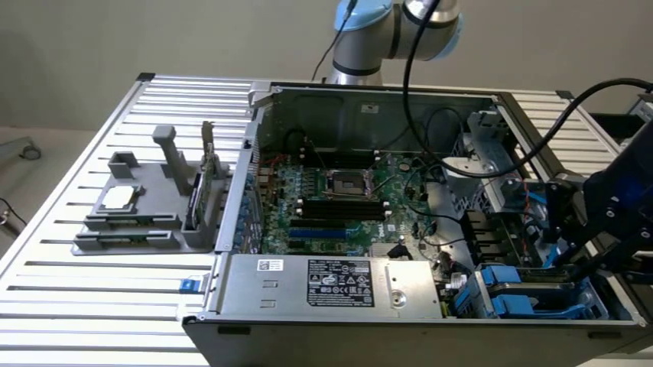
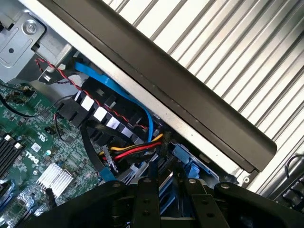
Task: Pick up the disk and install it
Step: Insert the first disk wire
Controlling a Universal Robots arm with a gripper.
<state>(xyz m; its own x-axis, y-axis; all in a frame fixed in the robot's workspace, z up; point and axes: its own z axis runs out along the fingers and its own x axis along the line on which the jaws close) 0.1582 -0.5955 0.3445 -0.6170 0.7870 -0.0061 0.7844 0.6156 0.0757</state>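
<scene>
Blue plastic marks your working corner: in the exterior view the gripper [image 1: 579,261] hangs low over the drive bay [image 1: 531,302] at 4 o'clock of the open computer case [image 1: 378,99], well apart from the grey parts fixture [image 1: 143,225] at 9 o'clock. In the wrist view the gripper [image 2: 171,186] looks clenched on the disk [image 2: 189,167], whose blue bracket sits edge-on between the black fingers [image 2: 145,202], just beside the red and yellow cables [image 2: 133,151]. You can count the pick-up as done, but the disk is not yet seated in the bay.
</scene>
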